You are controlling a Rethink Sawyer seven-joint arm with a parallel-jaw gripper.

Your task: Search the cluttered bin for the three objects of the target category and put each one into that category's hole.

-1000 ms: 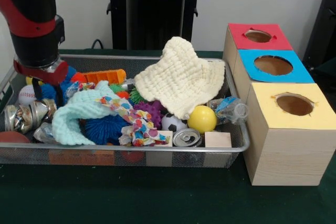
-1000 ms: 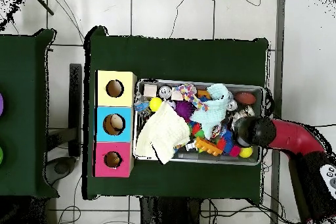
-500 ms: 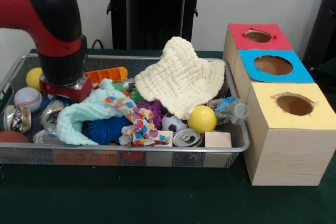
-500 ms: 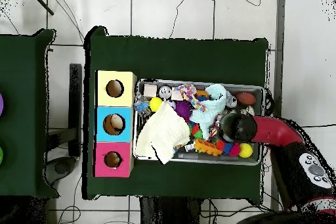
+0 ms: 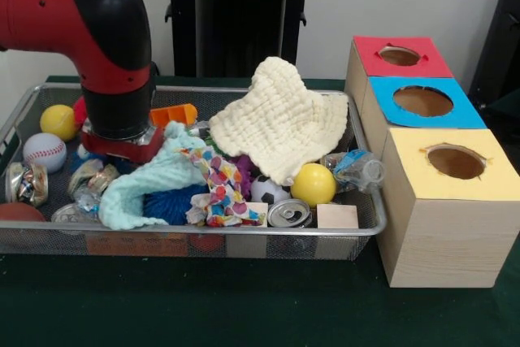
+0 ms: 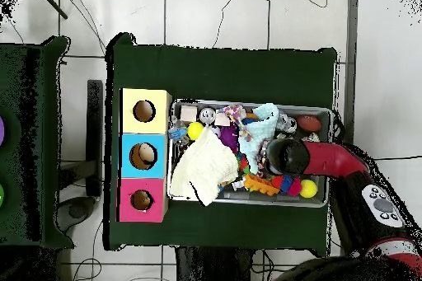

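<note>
A wire mesh bin (image 5: pixel 203 236) holds a heap of balls, cloths, cans and toys. My gripper (image 5: pixel 120 149) is down among them at the bin's left half, its tip hidden under the black and red wrist; overhead it shows over the bin's right part (image 6: pixel 278 156). A mint cloth (image 5: pixel 150 185) lies against the wrist. A cream knitted cloth (image 5: pixel 276 119) drapes over the middle. A yellow ball (image 5: pixel 313 184), a small soccer ball (image 5: pixel 265 190), a baseball (image 5: pixel 43 152) and a second yellow ball (image 5: pixel 59 121) are visible.
Three wooden boxes stand right of the bin, topped red (image 5: pixel 400 56), blue (image 5: pixel 422 101) and yellow (image 5: pixel 455 162), each with a round hole. Also in the bin: a can (image 5: pixel 289 214), a wooden block (image 5: pixel 337 216), a plastic bottle (image 5: pixel 356 170), crushed cans (image 5: pixel 26 183), an orange toy (image 5: pixel 173 114).
The arm has swept rightward across the bin in the front view, pushing the mint and patterned cloths with it. The baseball and left yellow ball are now uncovered.
</note>
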